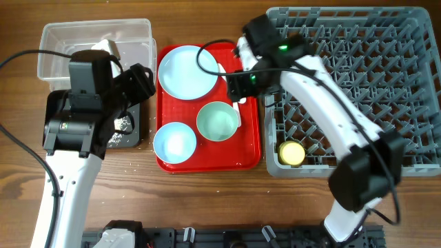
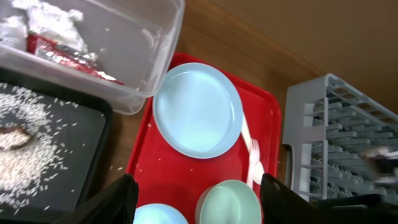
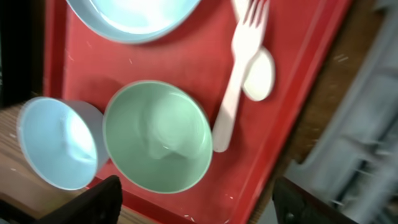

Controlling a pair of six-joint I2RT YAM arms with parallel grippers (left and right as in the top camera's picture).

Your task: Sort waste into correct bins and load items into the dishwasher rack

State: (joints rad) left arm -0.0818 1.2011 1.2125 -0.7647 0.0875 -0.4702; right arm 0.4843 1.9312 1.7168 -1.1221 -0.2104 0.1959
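The red wrapper [image 2: 62, 53] lies in the clear tub [image 1: 138, 31]. Crumbly scraps [image 2: 31, 143] lie on the black tray [image 1: 131, 131]. The light blue plate [image 1: 187, 71], pale green bowl [image 1: 218, 121] and light blue bowl [image 1: 174, 142] sit on the red tray [image 1: 207, 160]. The white fork [image 3: 239, 68] and spoon [image 3: 259, 74] lie by the tray's right edge. The yellow cup [image 1: 291, 153] stands in the grey rack [image 1: 386, 83]. My left gripper [image 2: 196, 199] is open and empty above the tray's left side. My right gripper [image 3: 199, 205] is open and empty above the green bowl and fork.
Loose grains are scattered on the wooden table [image 1: 131, 169] in front of the black tray. The rack's near-left corner [image 2: 298, 124] stands close to the red tray's right edge. My right arm [image 1: 331, 103] stretches across the rack's left part.
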